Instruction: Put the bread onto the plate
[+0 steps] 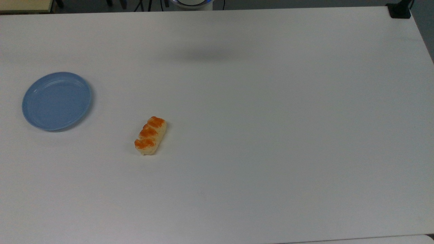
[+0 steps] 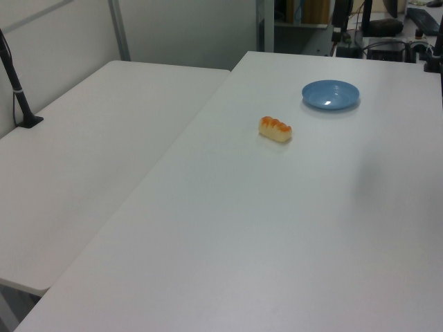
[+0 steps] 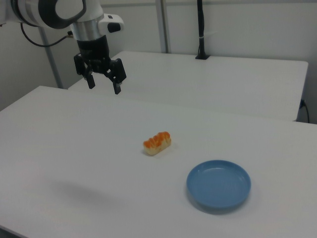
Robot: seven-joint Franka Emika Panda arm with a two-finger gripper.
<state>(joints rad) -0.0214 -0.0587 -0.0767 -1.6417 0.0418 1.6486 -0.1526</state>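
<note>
The bread (image 1: 150, 135) is seen lying flat on the white table (image 1: 271, 135), glazed bumps upward, its long axis slanted in the top view. In the right view the bread (image 3: 157, 143) is located near the table's middle, with nothing touching it. In the left view the bread (image 2: 275, 128) is seen below and to the left of the plate (image 2: 330, 94).

The plate (image 1: 57, 101) is placed near the top view's left edge, well apart from the bread and up-left of it. In the right view the plate (image 3: 218, 184) is found to the lower right of the bread, with bare table between them. Nothing is carried on the plate.

The gripper (image 3: 103, 84) is observed in the right view's upper left, held high above the table and well apart from the bread. Its fingers (image 3: 117, 83) are spread, pointed downward, and nothing is held between them. The arm (image 3: 64, 14) is seen entering from the right view's upper left corner.

A faint shadow (image 1: 206, 54) is cast on the table near the top view's upper middle.
</note>
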